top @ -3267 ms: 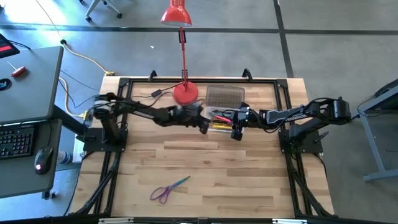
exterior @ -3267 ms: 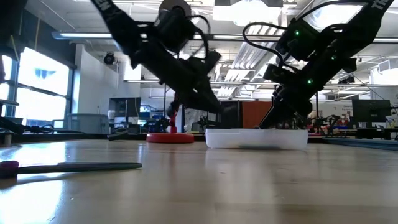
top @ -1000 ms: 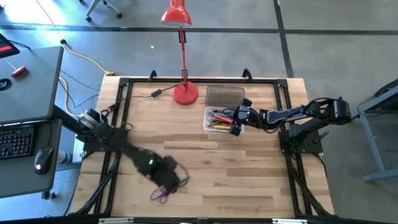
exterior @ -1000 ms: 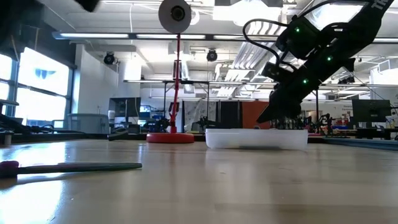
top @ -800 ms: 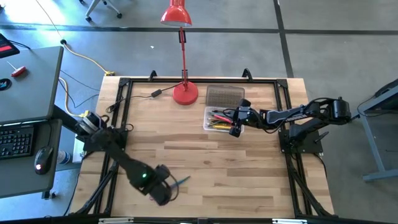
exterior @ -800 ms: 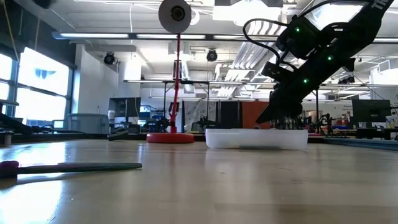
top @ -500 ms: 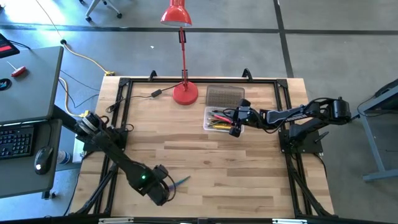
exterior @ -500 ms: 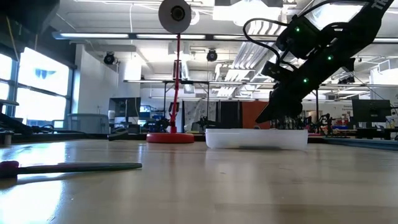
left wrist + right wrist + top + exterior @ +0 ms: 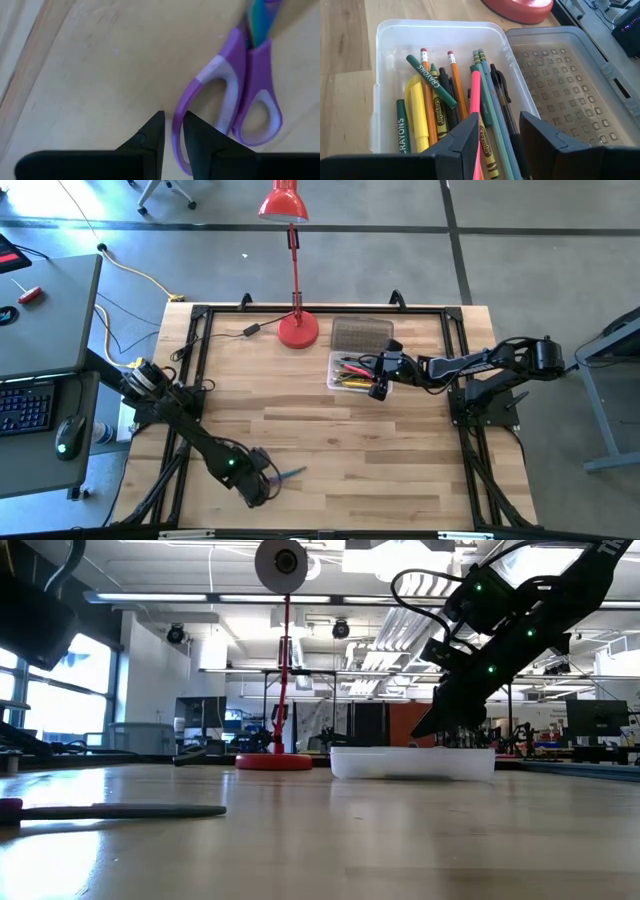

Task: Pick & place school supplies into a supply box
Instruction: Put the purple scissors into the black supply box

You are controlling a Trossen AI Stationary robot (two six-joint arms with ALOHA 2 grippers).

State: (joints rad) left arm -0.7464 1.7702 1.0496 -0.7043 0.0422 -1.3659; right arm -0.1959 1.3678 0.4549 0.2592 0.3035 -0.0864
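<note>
Desk [image 9: 340, 440]: wooden top in a black frame. Red desk lamp [image 9: 297, 330] stands at the far edge, middle. Supply box [image 9: 445, 35] sits just right of the lamp base near the far edge, lid [image 9: 555, 75] flipped open flat beside it. Inside: pencils, crayons, pens [image 9: 476, 100], lying lengthwise.

Right gripper [image 9: 497, 137] hovers over the box's right end, fingers apart, holding nothing.

Left gripper [image 9: 171, 130] is down at the near edge, left of middle, fingers nearly together with a narrow gap, right at the purple scissors [image 9: 240, 95] handle; not gripping. Scissors lie flat on the desk.
</note>
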